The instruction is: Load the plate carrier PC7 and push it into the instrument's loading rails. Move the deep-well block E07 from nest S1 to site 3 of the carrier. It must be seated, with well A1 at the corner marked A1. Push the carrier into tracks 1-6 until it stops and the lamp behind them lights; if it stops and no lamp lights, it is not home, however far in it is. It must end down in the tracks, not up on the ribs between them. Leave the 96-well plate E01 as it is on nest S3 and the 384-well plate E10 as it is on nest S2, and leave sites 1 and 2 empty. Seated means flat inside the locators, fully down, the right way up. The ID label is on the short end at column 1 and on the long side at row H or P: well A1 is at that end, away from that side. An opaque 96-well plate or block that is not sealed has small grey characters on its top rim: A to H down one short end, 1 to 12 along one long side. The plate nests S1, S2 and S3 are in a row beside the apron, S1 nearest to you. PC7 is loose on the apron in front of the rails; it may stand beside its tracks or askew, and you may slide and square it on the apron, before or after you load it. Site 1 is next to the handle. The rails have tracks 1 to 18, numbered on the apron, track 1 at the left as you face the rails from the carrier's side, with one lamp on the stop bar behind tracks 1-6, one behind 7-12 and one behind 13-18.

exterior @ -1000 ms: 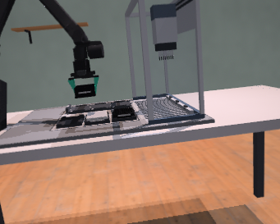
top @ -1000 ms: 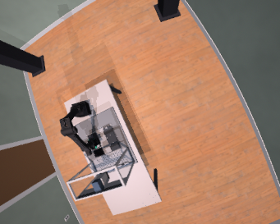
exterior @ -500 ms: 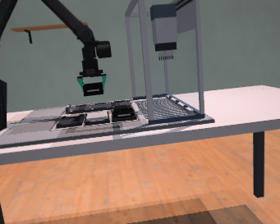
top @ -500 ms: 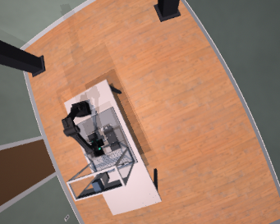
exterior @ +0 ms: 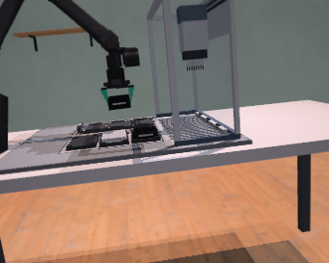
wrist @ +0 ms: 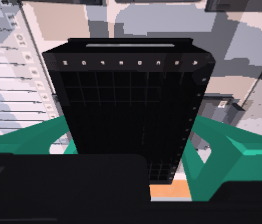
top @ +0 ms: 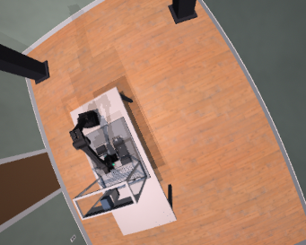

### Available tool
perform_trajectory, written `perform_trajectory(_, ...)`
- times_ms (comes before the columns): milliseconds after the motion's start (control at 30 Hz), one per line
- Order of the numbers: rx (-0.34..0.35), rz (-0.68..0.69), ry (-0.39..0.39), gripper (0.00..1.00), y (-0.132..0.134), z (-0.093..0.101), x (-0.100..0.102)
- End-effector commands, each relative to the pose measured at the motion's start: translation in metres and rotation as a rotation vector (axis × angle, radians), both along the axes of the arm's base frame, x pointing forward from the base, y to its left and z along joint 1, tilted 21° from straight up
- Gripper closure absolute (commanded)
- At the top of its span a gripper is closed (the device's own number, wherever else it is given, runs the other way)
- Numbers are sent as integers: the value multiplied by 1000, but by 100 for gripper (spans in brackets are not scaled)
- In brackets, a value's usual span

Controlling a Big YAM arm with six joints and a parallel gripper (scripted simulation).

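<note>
- From the exterior view I see my hand (exterior: pixel 118 97) up in the air above the table (exterior: pixel 287 126), its green fingers (exterior: pixel 105 96) pinching the deep-well block E07 (exterior: pixel 119 102) across its sides.
- The block hangs clear of everything below it, over the row of dark plates and the carrier on the deck, just left of the instrument's tall grey frame (exterior: pixel 167 59).
- In the wrist view the block (wrist: pixel 129 115) fills the middle of the picture, black, with its grid of wells facing the camera and small grey characters along its top rim and down its right rim; I cannot read them.
- A pale strip shows on the far short end of the block, which may be the label, but it is too blurred for me to say.
- The green fingers sit on either side of the block in that view, touching its long walls.
- Left of the block in the wrist view I see the ribbed rails (wrist: pixel 17 100) with a column of small track numbers beside them, too small to read.
- On the deck in the exterior view, a dark plate (exterior: pixel 145 128) sits near the frame and another flat dark plate (exterior: pixel 83 141) lies nearer the table's front edge; I cannot tell which is which.
- The pipetting head (exterior: pixel 193 32) hangs inside the frame, well apart from my hand.
- From the top view the arm (top: pixel 85 140) reaches across the deck toward the frame.
</note>
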State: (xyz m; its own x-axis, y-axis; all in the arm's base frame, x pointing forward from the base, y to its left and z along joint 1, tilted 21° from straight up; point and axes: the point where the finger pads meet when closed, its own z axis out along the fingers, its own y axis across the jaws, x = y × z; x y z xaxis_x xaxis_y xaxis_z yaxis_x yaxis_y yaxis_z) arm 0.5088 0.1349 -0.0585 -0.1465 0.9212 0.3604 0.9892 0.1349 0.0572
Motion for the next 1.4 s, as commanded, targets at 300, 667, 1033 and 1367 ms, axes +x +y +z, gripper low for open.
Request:
perform_trajectory(300,0,-11,-7,100,45,21,36)
perform_trajectory(667,2,-11,-8,100,77,34,58)
perform_trajectory(1033,3,-11,-10,100,106,46,77)
perform_trajectory(1367,-3,-23,12,100,104,47,69)
